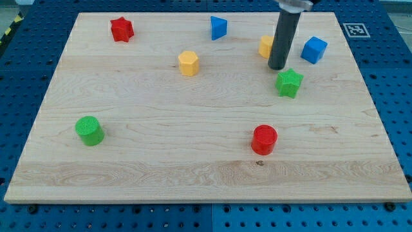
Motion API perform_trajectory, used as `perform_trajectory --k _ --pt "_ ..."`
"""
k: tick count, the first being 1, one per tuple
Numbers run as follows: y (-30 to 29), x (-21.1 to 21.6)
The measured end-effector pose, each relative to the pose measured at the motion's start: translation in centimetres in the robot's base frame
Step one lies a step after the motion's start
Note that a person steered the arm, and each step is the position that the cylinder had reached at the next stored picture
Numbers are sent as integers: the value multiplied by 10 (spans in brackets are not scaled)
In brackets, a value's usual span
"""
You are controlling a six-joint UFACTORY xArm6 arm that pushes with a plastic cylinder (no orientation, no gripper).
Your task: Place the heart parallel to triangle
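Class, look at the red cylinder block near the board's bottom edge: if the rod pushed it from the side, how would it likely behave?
The red cylinder block stands on its flat end, so it would probably slide, not roll. It looks squat, so tipping seems unlikely. Its round wall may let it slip sideways off my tip, now beside the green star block.

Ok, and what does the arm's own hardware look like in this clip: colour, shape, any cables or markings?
Only the end of the arm shows. It is a straight, smooth, dark grey to black round rod, with no jaws, entering from the view's top. A wider grey collar sits at its upper end, cut off by the frame. No cables, labels or markings are visible on it. My tip is blunt and flat.
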State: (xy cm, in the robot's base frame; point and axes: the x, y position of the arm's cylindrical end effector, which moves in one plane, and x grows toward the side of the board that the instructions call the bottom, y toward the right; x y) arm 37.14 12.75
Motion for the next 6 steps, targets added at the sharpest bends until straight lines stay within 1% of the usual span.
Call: perform_trajectory --k 1,2,3,4,5,6 --pt "-7 -12" --pt "12 -66" --pt "32 -90" --pt "26 -73" --pt "4 -60" --pt "-20 -67"
